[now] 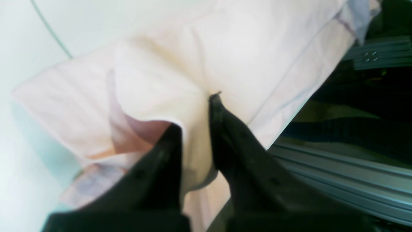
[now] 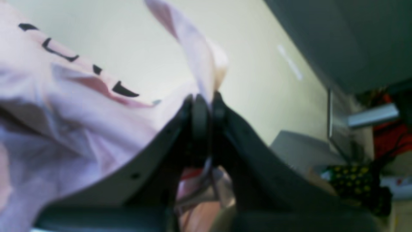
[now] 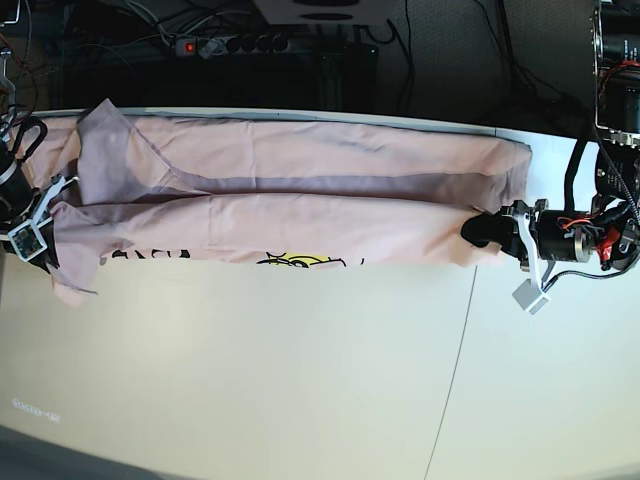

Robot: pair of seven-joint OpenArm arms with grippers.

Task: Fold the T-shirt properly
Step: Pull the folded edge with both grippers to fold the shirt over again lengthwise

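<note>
pale pink t-shirt [image 3: 300,210] folded lengthwise on the desk [image 3: 300,380], long axis running from one gripper to the other, left gripper [image 3: 478,229] jaws clamped on one end, right gripper [image 2: 206,100] jaws pinching the other end's cloth

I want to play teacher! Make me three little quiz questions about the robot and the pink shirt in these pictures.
1. True or false: the T-shirt lies spread flat in one layer.
2. What does the left gripper pinch? A) a cable B) shirt cloth C) nothing
3. What colour is the lettering that peeks out near the right gripper?

Key
1. False: its long sides are folded in, making a long band across the table.
2. B.
3. Black.
</note>
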